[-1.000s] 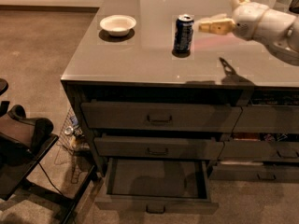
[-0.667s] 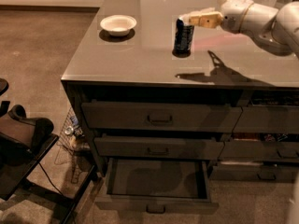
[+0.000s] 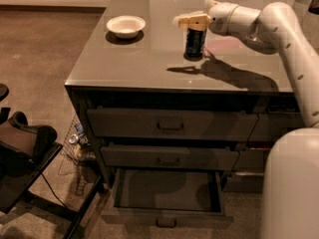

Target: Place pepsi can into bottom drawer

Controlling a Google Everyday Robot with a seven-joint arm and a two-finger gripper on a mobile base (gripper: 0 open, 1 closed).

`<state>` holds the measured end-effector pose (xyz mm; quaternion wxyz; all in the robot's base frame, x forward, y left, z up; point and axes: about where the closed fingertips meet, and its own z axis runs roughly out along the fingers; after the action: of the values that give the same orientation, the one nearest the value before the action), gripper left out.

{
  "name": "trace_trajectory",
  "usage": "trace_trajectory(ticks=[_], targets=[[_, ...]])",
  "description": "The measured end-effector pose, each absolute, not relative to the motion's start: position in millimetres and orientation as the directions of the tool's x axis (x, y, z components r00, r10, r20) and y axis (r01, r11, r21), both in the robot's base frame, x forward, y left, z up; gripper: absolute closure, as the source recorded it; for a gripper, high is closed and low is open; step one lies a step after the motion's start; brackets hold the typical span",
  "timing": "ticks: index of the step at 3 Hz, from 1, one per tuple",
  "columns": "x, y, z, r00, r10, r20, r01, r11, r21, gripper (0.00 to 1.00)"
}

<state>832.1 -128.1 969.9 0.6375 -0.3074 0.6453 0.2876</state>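
Camera view puts my gripper (image 3: pixel 192 20) right at the top of the pepsi can (image 3: pixel 194 43), hiding its lid; whether it is clamped on the can I cannot tell. The can is small and dark blue, upright on the grey countertop (image 3: pixel 149 59), well apart from the white bowl (image 3: pixel 125 25). Below, the bottom drawer (image 3: pixel 167 190) stands pulled open, dark inside.

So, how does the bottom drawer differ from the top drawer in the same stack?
The bottom drawer is pulled out, its dark inside showing; the top drawer is shut. The bottom drawer is the lowest of the stack; the top drawer is just under the countertop. Both have wide dark grey fronts with a small bar handle. The claw is at the pepsi can's top.
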Motion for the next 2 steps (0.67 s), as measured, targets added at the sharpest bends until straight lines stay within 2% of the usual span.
trace_trajectory(ticks=[1, 2], targets=[[841, -129, 947, -0.049, -0.078, -0.996, -0.729, 0.684, -0.017, 0.16], [837, -140, 917, -0.110, -0.127, -0.986, -0.682, 0.731, -0.019, 0.39]])
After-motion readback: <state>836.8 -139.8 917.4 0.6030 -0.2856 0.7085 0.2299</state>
